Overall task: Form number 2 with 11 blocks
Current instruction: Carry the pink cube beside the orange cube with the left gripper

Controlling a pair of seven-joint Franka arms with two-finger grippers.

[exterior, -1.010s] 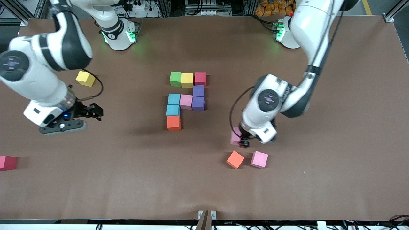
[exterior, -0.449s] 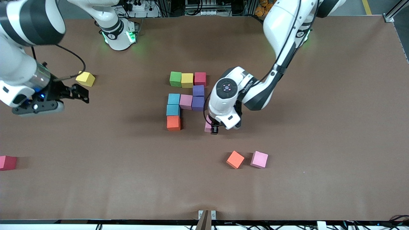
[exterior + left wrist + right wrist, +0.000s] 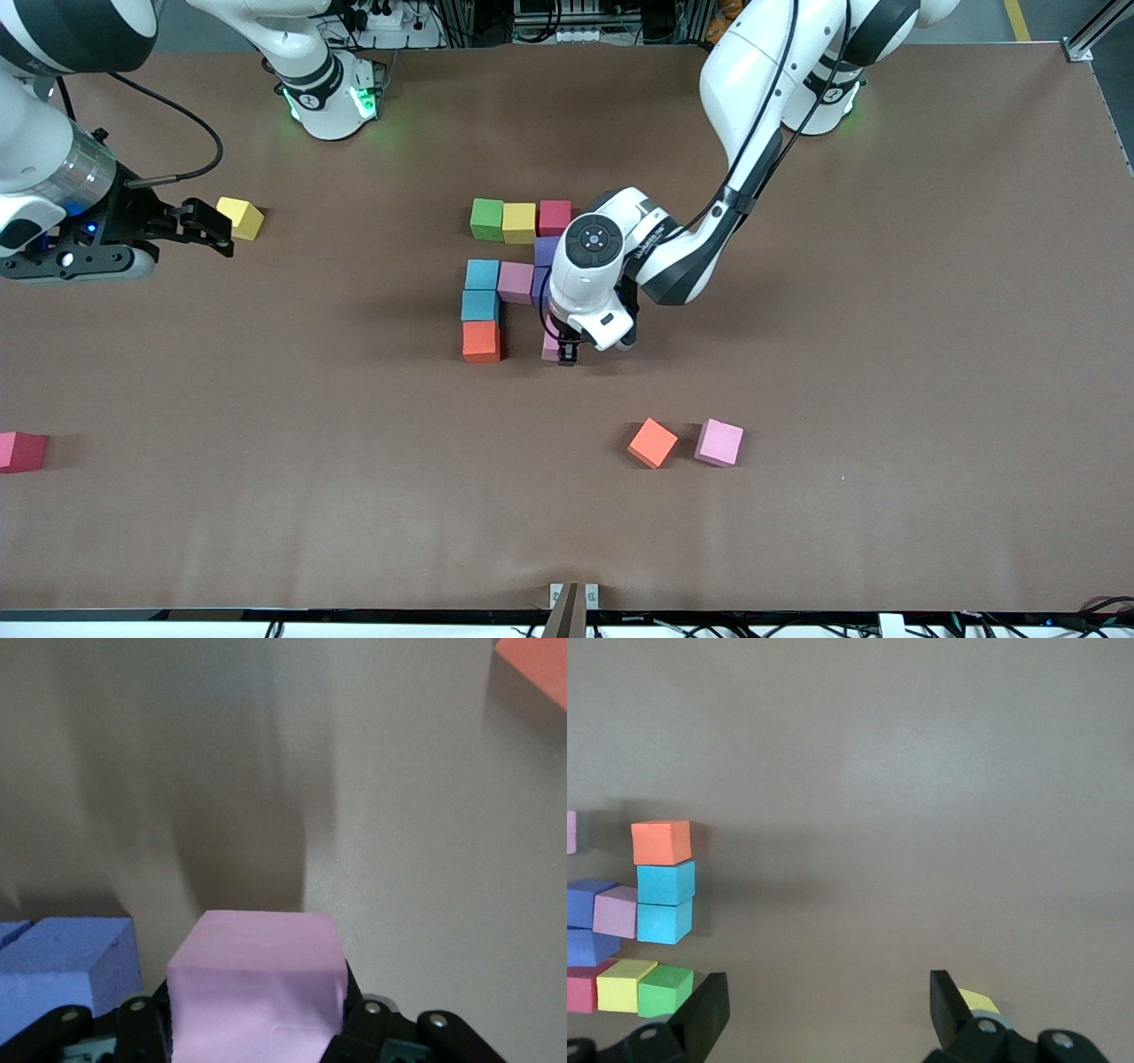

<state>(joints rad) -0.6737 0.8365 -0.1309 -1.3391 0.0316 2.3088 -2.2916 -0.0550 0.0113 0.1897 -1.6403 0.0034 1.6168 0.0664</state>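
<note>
Carried in from near the loose pair of cubes, the pink block [image 3: 551, 346] now hangs in the left gripper [image 3: 567, 353], fingers [image 3: 365, 1028] clamped on its sides, low over the surface beside the orange block [image 3: 481, 341] that starts the digit's bottom row.

Placing the bottom row looks to be the step in hand. One cube's gap shows between the pink block and the orange one, so next it needs either lowering there or sliding in against orange.

The number 2 [image 3: 518, 276] counts nine laid: one green, one yellow, one red, two purple, one pink, two light blue, one orange. Loose: one orange, one pink, one red, one yellow [image 3: 240, 217].

Near that yellow one, the right gripper [image 3: 213, 232] has swung up, fingers spread wide and empty.
</note>
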